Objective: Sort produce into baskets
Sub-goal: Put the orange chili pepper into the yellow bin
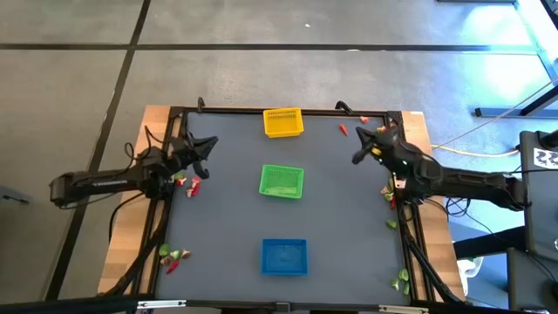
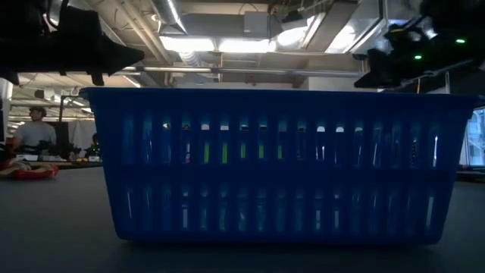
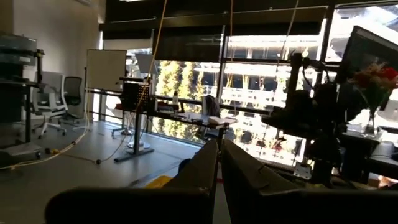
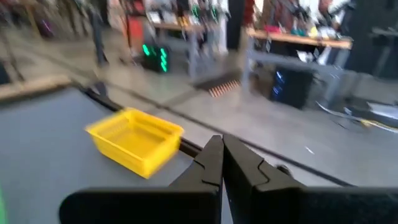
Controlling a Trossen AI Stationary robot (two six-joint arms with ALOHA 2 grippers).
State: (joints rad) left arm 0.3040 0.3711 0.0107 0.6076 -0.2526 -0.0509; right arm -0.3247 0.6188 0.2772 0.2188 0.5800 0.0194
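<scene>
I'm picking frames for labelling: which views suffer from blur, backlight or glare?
Right wrist view: motion-smeared, the yellow square plastic mesh basket soft-edged. Low view: backlit by ceiling lights, the blue square plastic mesh basket dark. Left wrist view: bright windows, dim foreground. High view: blue glare at the top right corner.
</scene>
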